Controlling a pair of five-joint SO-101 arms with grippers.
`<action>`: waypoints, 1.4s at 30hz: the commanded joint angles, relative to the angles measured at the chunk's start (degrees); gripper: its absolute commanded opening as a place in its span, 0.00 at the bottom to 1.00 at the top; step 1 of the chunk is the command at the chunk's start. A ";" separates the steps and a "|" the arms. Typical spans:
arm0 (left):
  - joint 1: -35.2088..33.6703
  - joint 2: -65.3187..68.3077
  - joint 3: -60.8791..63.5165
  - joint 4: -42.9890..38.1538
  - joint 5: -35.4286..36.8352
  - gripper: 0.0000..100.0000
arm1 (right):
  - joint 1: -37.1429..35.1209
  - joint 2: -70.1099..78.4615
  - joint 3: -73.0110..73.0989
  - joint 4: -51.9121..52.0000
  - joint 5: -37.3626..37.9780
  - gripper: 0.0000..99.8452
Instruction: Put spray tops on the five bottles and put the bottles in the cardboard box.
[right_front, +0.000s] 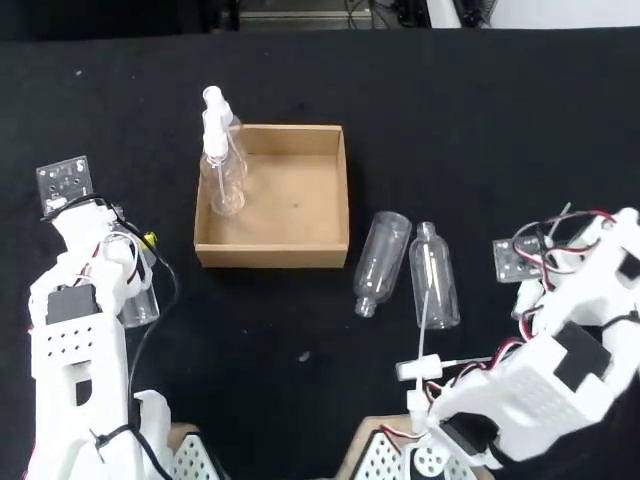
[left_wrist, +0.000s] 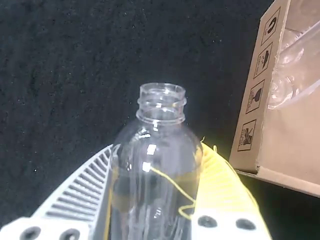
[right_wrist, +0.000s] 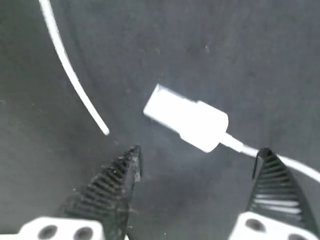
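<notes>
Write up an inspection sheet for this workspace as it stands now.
Surface: black cloth covers the table.
Job's things: cardboard box holds two capped bottles at the side nearer the left arm. Two bare bottles lie on the cloth beside the box. One open bottle is held. A loose spray top lies on the cloth.
Clutter: one small speck.
Grippers: left gripper shut on the open bottle; right gripper open, above the spray top.
Cables: wires looped on the right arm; black cable by the left arm.
Surroundings: cords beyond the table's far edge.
</notes>
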 joint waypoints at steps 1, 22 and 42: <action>0.22 -1.58 -1.19 -0.79 0.62 0.03 | 0.53 -0.66 1.71 -2.20 0.88 0.33; 0.22 -1.58 -0.92 -0.62 0.26 0.03 | -7.21 -0.84 15.87 -18.46 -8.62 0.33; 0.22 -1.58 -0.84 -0.62 0.26 0.03 | -15.21 -10.33 14.02 -18.81 -73.41 0.01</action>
